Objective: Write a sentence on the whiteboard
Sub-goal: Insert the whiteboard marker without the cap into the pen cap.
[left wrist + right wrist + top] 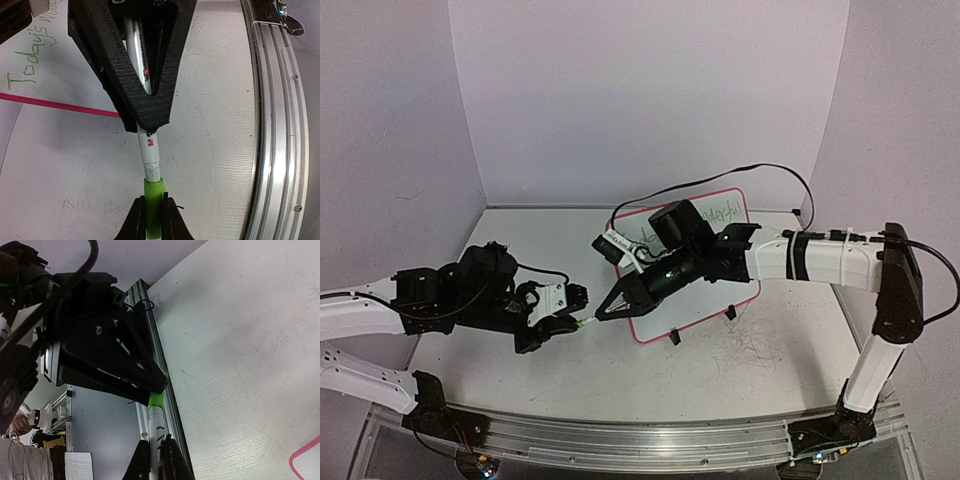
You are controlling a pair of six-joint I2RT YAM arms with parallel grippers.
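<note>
The whiteboard (740, 292), white with a pink rim, lies slanted at mid-table under my right arm. The green sentence (720, 214) runs along its far edge; "Today's" (22, 70) is readable in the left wrist view. A white marker (149, 150) spans the gap between my two grippers, just off the board's near-left corner. My right gripper (156, 445) is shut on the marker's white barrel (156, 430). My left gripper (153, 205) is shut on the green cap (153, 192), which sits over the marker's end. The marker's tip is hidden inside the cap.
The grey tabletop (750, 350) is covered in old scribbles. A metal rail (280, 125) runs along the near edge of the table. A black cable (770, 170) loops above the board's far side. White walls close in the back and sides.
</note>
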